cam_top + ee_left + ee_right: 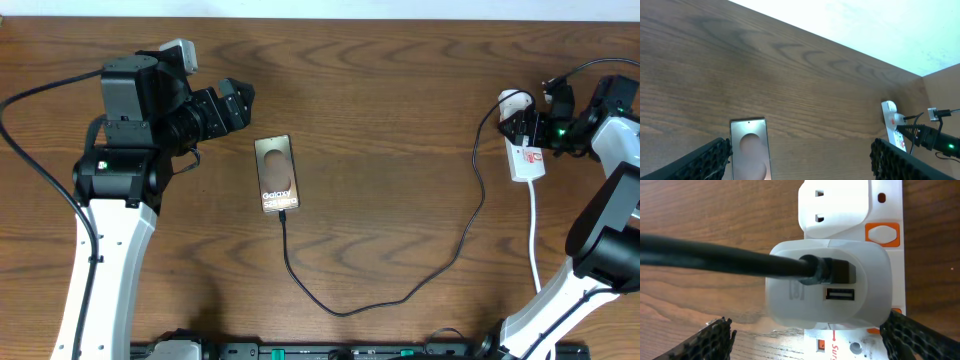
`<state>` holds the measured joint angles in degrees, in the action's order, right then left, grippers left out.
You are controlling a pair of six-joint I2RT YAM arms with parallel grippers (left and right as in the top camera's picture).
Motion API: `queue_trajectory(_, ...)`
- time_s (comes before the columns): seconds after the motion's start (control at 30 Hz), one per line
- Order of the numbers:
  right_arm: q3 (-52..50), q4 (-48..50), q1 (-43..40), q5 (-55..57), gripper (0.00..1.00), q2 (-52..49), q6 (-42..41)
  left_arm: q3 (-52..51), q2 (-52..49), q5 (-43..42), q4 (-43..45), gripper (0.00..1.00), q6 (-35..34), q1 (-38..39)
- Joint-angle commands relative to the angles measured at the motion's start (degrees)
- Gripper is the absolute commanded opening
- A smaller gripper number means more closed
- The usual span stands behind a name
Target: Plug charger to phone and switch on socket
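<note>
The brown phone (277, 174) lies flat left of the table's middle, with the black charger cable (400, 293) joined to its near end. The cable loops right and up to the white charger plug (514, 101), which sits in the white socket strip (526, 158). In the right wrist view the plug (827, 287) fills the frame on the strip (885, 210), with orange switches (882, 233) beside it. My right gripper (805, 340) is open and hovers close over the strip. My left gripper (800, 160) is open and empty, up-left of the phone (750, 150).
The strip's white cord (534, 235) runs toward the front edge at the right. The strip also shows far right in the left wrist view (892, 125). The pale wall edge lies behind the table.
</note>
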<state>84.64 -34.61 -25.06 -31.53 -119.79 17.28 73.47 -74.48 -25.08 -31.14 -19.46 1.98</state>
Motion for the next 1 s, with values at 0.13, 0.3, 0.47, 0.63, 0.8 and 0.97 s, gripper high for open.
queue_trajectory(0.13,0.4,-0.9,1.2,-3.0,0.89,-0.6,-3.0,-0.1,0.4,0.7,-0.1,0.91,0.3,-0.3)
queue_trajectory(0.3,0.4,-1.4,1.2,-3.8,0.88,-0.6,-3.1,-0.1,0.4,0.7,-0.1,0.91,0.3,-0.3)
queue_trajectory(0.47,0.3,-2.1,1.2,-4.0,0.87,-0.6,-3.1,-0.1,0.4,0.7,-0.1,0.91,0.3,-0.3)
queue_trajectory(0.63,0.2,-2.3,1.2,-4.0,0.87,-0.6,-3.1,-0.1,0.4,0.7,-0.2,0.91,0.3,-0.3)
queue_trajectory(0.8,0.0,-2.2,1.2,-4.0,0.87,-0.6,-3.1,-0.1,0.4,0.7,-0.2,0.91,0.4,-0.3)
queue_trajectory(0.97,0.0,-2.0,1.2,-3.9,0.87,-0.6,-3.0,-0.1,0.4,0.7,-0.2,0.91,0.4,-0.3)
